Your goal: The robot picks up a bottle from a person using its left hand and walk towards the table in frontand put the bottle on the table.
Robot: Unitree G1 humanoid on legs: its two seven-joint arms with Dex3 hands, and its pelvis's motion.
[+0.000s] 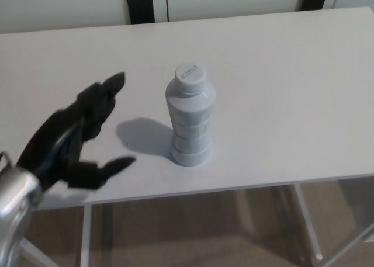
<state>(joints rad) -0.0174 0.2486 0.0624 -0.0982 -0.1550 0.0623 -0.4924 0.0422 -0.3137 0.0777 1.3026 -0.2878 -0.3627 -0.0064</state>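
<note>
A pale grey ribbed bottle [190, 116] with a grey cap stands upright on the white table [280, 80], near its front edge. My left hand [79, 135] is at the picture's left, well clear of the bottle, open with thumb and fingers spread and nothing in it. Its silver wrist shows at the bottom left corner. My right hand does not show.
The table's front edge [234, 188] runs across the lower picture, with its white legs and a brown floor [193, 232] beneath. Beyond the table's far edge stands a pale wall with two dark patches [139, 7].
</note>
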